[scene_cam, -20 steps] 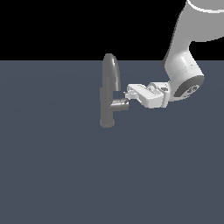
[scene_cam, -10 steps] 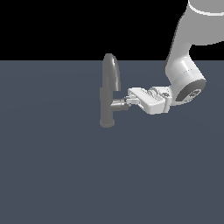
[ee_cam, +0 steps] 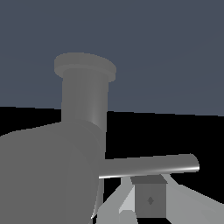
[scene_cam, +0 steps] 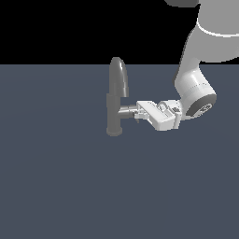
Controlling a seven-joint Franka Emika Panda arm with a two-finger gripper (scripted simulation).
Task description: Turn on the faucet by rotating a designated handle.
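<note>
Faucet (scene_cam: 113, 112) stands on the dark grey floor (scene_cam: 60, 186), a little left of the middle in the exterior view, its cylindrical post upright and the rounded arched spout (scene_cam: 117, 77) rising above it. From the post the handle (scene_cam: 127, 111) juts sideways towards the exterior view's right, so its long axis lies level, across the post. In the wrist view the handle (ee_cam: 148, 165) shows as a slim bright bar running out from the bulky grey body of the faucet (ee_cam: 78, 131).

At the handle's free end sits the gripper (scene_cam: 138, 113), the white hand reaching in from the exterior view's right with its fingers about the tip of the stub. One dark pad (ee_cam: 150, 199) shows right beside the bar in the wrist view. Whether the fingers are pressed on the handle or merely bracket it, I cannot tell.

Further right the arm (scene_cam: 196, 91) bends up and out of the top edge.

Compared with half a second ago, the gripper has moved down across the handle's end while the hand and wrist have sunk slightly and tilted; the faucet itself looks unmoved.
</note>
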